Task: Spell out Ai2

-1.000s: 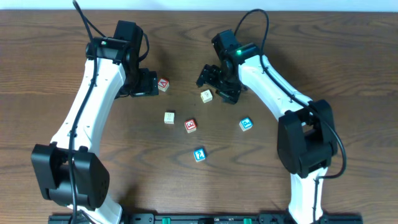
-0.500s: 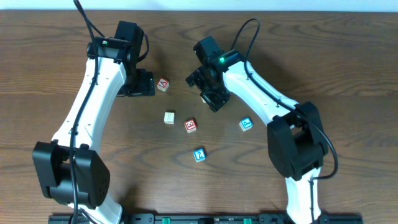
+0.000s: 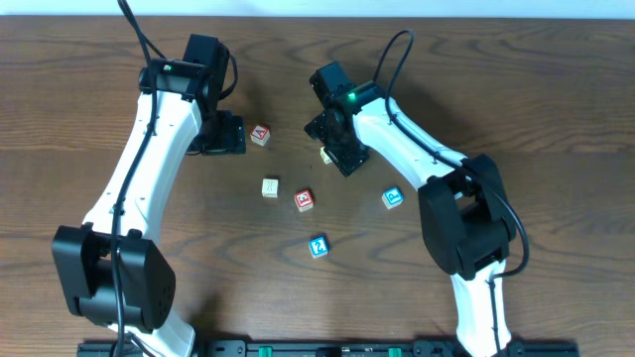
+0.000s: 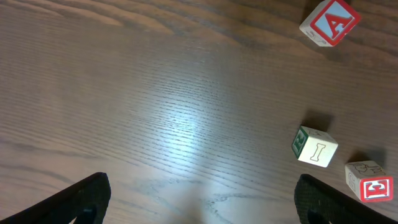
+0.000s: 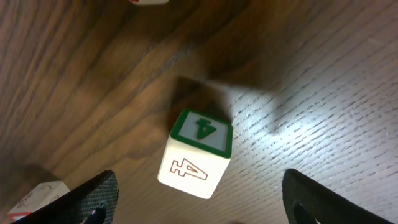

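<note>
Letter-gathering step, nothing yet aligned. Left gripper [image 4: 208,202], jaws spread, faces A block [image 4: 329,22] at upper right of its wrist view, with I block [image 4: 314,147] at lower right. Right gripper [image 5: 202,208], also spread, hovers over unneeded 4 block [image 5: 199,154]. Next move probably calls for closing on 4.

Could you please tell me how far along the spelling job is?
Nothing looks placed: the A block and I block lie apart, no row formed. In hand: right gripper hovers open over a green 4 block, gripping nothing; left gripper is open too. All lining-up remains.
</note>
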`<state>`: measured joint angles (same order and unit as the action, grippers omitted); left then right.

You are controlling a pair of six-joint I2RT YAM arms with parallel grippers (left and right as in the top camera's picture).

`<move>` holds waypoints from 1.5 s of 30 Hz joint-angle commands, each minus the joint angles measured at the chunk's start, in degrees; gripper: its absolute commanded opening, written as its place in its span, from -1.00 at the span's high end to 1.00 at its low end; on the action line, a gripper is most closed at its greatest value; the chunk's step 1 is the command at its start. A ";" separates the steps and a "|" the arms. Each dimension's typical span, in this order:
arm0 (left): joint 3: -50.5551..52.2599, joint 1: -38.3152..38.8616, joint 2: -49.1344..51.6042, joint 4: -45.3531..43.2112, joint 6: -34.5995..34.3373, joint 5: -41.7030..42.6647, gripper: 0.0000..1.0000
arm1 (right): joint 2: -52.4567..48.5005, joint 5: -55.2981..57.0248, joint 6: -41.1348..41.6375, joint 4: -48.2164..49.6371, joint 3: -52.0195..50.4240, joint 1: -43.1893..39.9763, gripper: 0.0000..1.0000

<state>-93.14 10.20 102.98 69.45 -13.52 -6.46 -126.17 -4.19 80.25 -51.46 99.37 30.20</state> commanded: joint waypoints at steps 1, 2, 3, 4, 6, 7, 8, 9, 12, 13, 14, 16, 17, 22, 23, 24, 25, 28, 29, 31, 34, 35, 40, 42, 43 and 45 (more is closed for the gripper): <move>-0.44 -0.07 0.79 0.39 -0.24 -1.75 -0.91 | -0.57 2.45 -0.39 -0.20 1.03 0.22 -0.63; -0.44 -0.07 0.79 0.39 -0.24 -1.88 -0.91 | -0.57 2.71 -0.39 -0.15 1.01 0.22 -0.60; -0.44 -0.07 0.79 0.37 -0.24 -1.90 -0.91 | -0.59 3.15 -0.37 -0.13 1.03 0.26 -0.56; -0.44 -0.07 0.79 0.37 -0.24 -1.90 -0.91 | -0.61 3.41 -0.35 -0.13 1.01 0.33 -0.55; -0.44 -0.07 0.79 0.37 -0.24 -1.88 -0.91 | -0.61 4.02 -0.37 -0.13 1.01 0.31 -0.54; -0.44 -0.07 0.79 0.35 -0.26 -1.88 -0.91 | -0.61 4.15 -0.37 -0.13 1.01 0.31 -0.54; -0.44 -0.07 0.79 0.35 -0.26 -1.88 -0.91 | -0.61 4.15 -0.37 -0.15 1.01 0.31 -0.54; -0.44 -0.07 0.79 0.35 -0.26 -1.88 -0.91 | -0.61 4.15 -0.35 -0.15 1.01 0.31 -0.54; -0.44 -0.07 0.79 0.35 -0.26 -1.88 -0.91 | -0.96 4.15 -0.31 -0.15 0.92 0.57 -0.53; -0.44 -0.07 0.79 0.35 -0.26 -1.88 -0.91 | -1.25 4.09 -0.11 -0.15 0.92 0.66 -0.53; -0.44 -0.07 0.79 0.35 -0.26 -1.88 -0.91 | -1.53 3.93 -0.13 -0.11 0.92 0.76 -0.53; -0.44 -0.07 0.79 0.35 -0.26 -1.88 -0.91 | -2.47 3.10 -0.02 0.61 0.92 1.03 -0.53; -0.44 -0.07 0.79 0.35 -0.26 -1.88 -0.91 | -3.23 2.36 -0.02 1.25 0.92 1.14 -0.52; -0.44 -0.07 0.79 0.35 -0.24 -1.99 -0.91 | -4.70 1.81 -0.02 1.60 0.92 1.18 -0.22; -0.44 -0.07 0.79 0.35 -0.24 -2.25 -0.91 | -4.74 1.88 -0.15 1.60 0.92 1.18 -0.09; -0.44 -0.07 0.79 0.35 -0.26 -2.58 -0.91 | -4.74 2.12 -0.20 1.60 0.92 1.18 0.02; -0.44 -0.07 0.79 0.37 -0.24 -2.80 -0.91 | -4.74 2.54 -0.22 1.60 0.92 1.11 0.10; -0.44 -0.07 0.79 0.44 -0.24 -2.97 -0.91 | -4.74 2.93 -2.64 2.49 0.92 0.81 0.36; -0.44 -0.07 0.79 0.55 -0.24 -2.97 -0.91 | -4.74 2.91 -3.32 2.49 0.92 0.59 0.42; -0.44 -0.07 0.79 0.61 -0.26 -2.97 -0.91 | -4.68 2.69 -5.79 2.43 0.94 0.28 0.49; -0.44 -0.07 0.79 0.74 -0.24 -2.97 -0.91 | -4.35 2.78 -12.46 2.51 1.09 -0.28 0.50; -0.44 -0.07 0.79 0.85 -0.24 -2.97 -0.91 | -3.96 3.37 -16.98 2.69 1.09 -0.68 0.42; -0.44 -0.07 0.79 1.03 -0.26 -2.95 -0.91 | -2.38 11.72 -26.82 -4.28 1.09 -2.23 0.39; -0.44 -0.04 0.79 1.01 -0.28 -2.95 -0.91 | -2.08 14.12 -28.57 -7.34 1.09 -2.95 0.38; -0.44 -0.04 0.79 1.03 -0.31 -2.95 -0.91 | -2.08 14.32 -30.34 -8.22 1.09 -3.37 0.36; -0.44 -0.04 0.79 1.07 -0.31 -2.95 -0.91 | -2.08 14.40 -33.29 -9.49 1.09 -4.26 0.36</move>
<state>-93.14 10.20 103.00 70.26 -13.52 -8.19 -129.86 6.02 53.71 -60.03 99.94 27.29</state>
